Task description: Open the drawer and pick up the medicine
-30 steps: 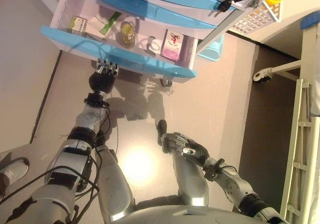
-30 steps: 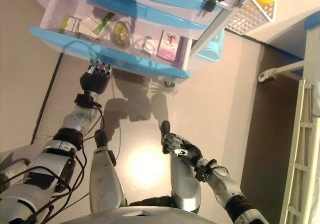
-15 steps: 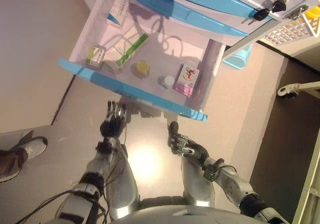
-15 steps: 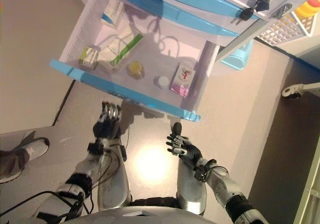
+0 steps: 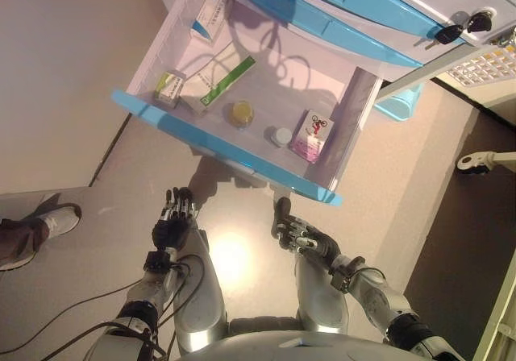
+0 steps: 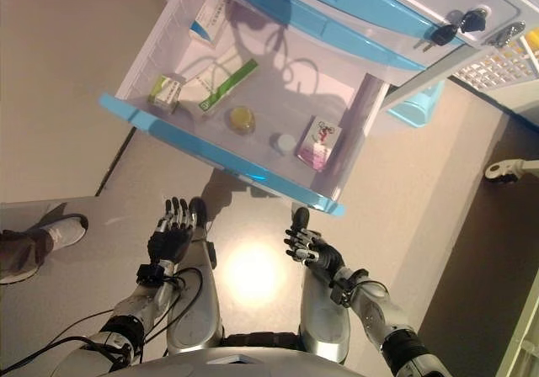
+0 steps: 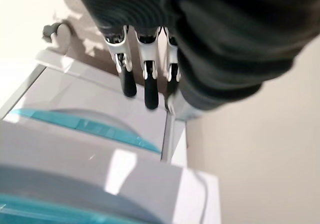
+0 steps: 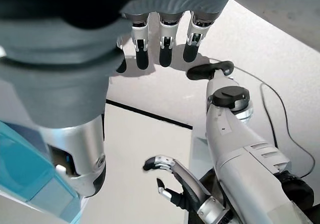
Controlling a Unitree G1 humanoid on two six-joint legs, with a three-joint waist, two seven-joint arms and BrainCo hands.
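The drawer [image 5: 228, 148] with a blue front stands pulled wide open. Inside lie a pink medicine box [image 5: 312, 134], a small white cap [image 5: 281, 136], a yellow jar [image 5: 240, 113], a long green-and-white box [image 5: 216, 82], a small green box [image 5: 168, 88] and a blue-and-white box [image 5: 209, 16]. My left hand [image 5: 172, 224] is open and empty, below the drawer front and clear of it. Its straight fingers [image 7: 147, 81] show in the left wrist view. My right hand [image 5: 300, 234] is open and empty, low under the drawer's right corner.
The cabinet's upper blue drawers are shut, with keys [image 5: 455, 29] in its lock at the upper right. A white basket [image 5: 492, 59] hangs beside it. A castor wheel [image 5: 476, 161] stands at the right. A person's shoe [image 5: 48, 220] is on the floor at the left.
The drawer has come out much further. My left hand has left the drawer front and dropped back below it. The camera has shifted. The right hand has hardly moved.
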